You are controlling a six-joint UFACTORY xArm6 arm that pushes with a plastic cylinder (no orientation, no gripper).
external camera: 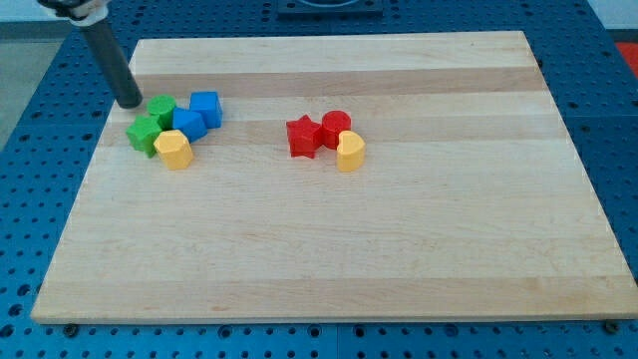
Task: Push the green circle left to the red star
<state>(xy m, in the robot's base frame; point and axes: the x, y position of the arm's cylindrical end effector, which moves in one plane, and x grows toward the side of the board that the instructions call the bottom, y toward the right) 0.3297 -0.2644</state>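
My tip (131,103) rests on the board near its top-left corner, just left of a cluster of blocks. The nearest block is a green rounded one (161,110), which looks like the green circle, right of my tip with a small gap. A second green block (144,133), more star-like, sits below my tip. The red star (302,137) lies near the board's middle, well to the right of the cluster.
In the cluster are two blue blocks (205,107) (187,124) and a yellow block (174,150). A red rounded block (336,126) touches the red star's right side, and a yellow block touches the red rounded block. The wooden board (399,249) lies on a blue perforated table.
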